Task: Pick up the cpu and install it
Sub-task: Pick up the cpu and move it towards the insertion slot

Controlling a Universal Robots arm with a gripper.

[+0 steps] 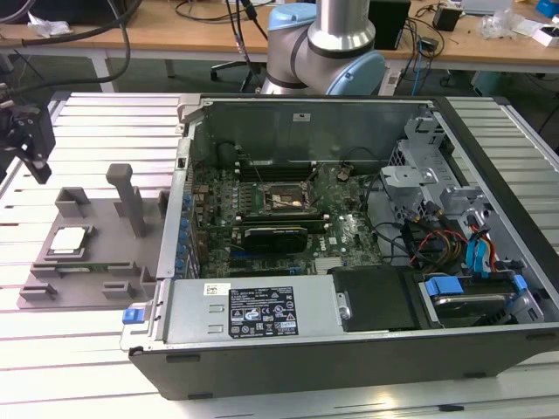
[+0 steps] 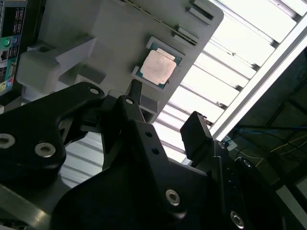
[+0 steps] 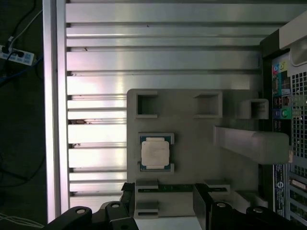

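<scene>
The cpu [image 1: 68,242] is a small silver square chip lying flat in a pocket of the grey fixture tray [image 1: 105,253] at the exterior view's left. My gripper [image 1: 39,168] hangs above the table beyond the tray's far left corner, clear of the chip. Both wrist views show the cpu [image 2: 158,67] [image 3: 154,153] untouched in the tray [image 3: 192,158], some way ahead of my gripper [image 3: 164,197] [image 2: 165,115]. The black fingers [image 3: 201,199] stand apart with nothing between them. Inside the open computer case, the motherboard socket [image 1: 281,202] lies with its dark frame showing.
An upright grey post [image 1: 131,196] rises from the tray beside the case wall [image 1: 179,218]. The open computer case [image 1: 349,340] holds cables and a drive bay with blue latches [image 1: 445,286]. The arm's base [image 1: 323,44] stands behind it. A slatted aluminium table [image 1: 79,349] lies beneath.
</scene>
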